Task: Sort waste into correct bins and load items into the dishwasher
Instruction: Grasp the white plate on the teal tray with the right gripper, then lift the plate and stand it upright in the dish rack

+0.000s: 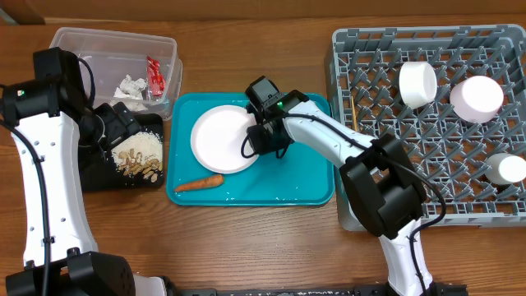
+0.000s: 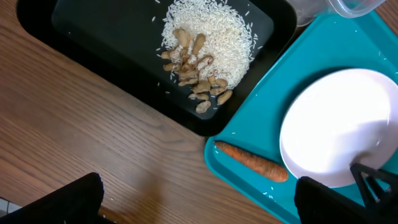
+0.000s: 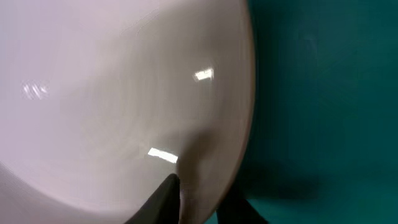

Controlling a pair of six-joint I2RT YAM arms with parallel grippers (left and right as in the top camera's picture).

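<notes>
Here, one carrot (image 1: 199,183), one large white bowl (image 1: 218,140) pinched by right gripper (image 3: 198,202), three dishes (image 1: 417,82) in rack (image 1: 370,99), left gripper (image 2: 199,208) gaping.

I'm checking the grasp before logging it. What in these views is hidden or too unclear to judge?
1. Right gripper astride the rim of the large white bowl: right wrist view too close to show pad contact.
2. Black tray: overhead, the left arm covers its upper left.
3. Clear tub: overhead, contents too small to name fully.

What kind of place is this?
Probably a table set up for kitchen clean-up: a grey plastic dish rack, a large white round bowl on a teal tray, rice scraps in a black tray.
</notes>
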